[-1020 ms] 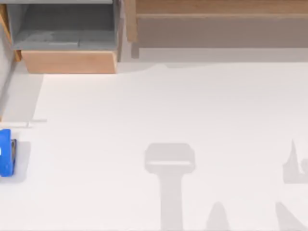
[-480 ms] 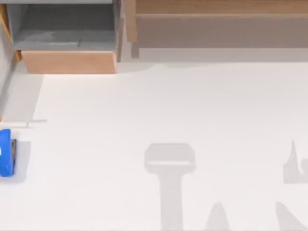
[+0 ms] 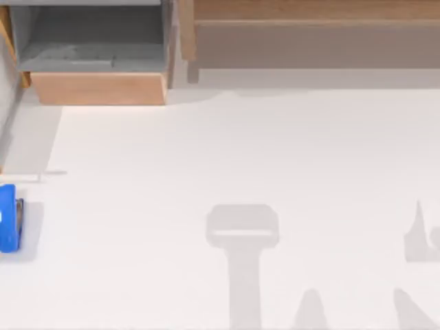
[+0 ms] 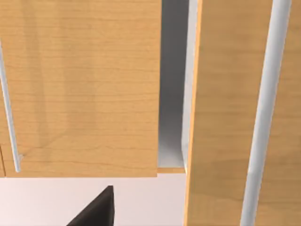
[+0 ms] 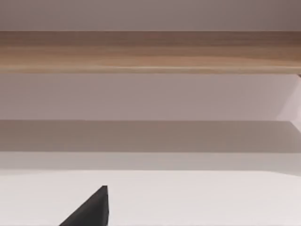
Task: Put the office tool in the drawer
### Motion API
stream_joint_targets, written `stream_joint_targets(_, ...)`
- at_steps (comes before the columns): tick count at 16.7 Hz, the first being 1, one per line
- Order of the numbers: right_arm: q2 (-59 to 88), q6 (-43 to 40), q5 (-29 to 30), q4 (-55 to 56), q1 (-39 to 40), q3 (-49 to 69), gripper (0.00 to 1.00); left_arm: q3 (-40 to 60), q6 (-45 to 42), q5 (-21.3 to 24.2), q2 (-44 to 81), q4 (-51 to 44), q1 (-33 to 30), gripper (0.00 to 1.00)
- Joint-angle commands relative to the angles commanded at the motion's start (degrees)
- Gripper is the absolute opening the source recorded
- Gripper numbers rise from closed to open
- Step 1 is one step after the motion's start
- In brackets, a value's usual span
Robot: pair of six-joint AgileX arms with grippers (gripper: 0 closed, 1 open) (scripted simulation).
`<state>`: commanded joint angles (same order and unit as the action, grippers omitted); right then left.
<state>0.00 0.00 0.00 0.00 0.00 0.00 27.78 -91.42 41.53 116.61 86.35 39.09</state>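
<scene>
The office tool (image 3: 8,218), a small bright-blue oblong with a thin grey edge, lies on the white table at the far left edge of the top view. The drawer (image 3: 100,88) stands pulled out at the back left, its grey inside open to above behind a light-wood front panel. A black corner of my left gripper (image 4: 96,211) pokes into the left wrist view, in front of light-wood panels with grey rails. A black corner of my right gripper (image 5: 89,211) pokes into the right wrist view, above the white table and facing the wooden shelf.
A wide wooden shelf (image 3: 309,34) with a brown-grey panel runs along the back right. Grey arm shadows (image 3: 242,234) fall on the table's middle and right front. A thin grey rail (image 3: 41,175) lies just behind the blue tool.
</scene>
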Motion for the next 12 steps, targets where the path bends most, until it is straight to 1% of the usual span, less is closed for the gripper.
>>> stream_joint_targets(4,0.0,0.0,0.0,0.0,0.0,0.0,1.0,-2.9,-0.1,2.4,-1.0,1.7,2.3,1.0)
stream_joint_targets(6,0.0,0.0,0.0,0.0,0.0,0.0,1.0,-3.4,-0.2,2.7,-1.2,2.0,2.7,1.0)
stream_joint_targets(10,0.0,0.0,0.0,0.0,0.0,0.0,1.0,-3.0,-0.2,2.2,-1.3,1.3,2.7,1.0)
stream_joint_targets(12,0.0,0.0,0.0,0.0,0.0,0.0,1.0,-2.2,-0.3,0.1,-2.7,-1.6,3.5,1.0)
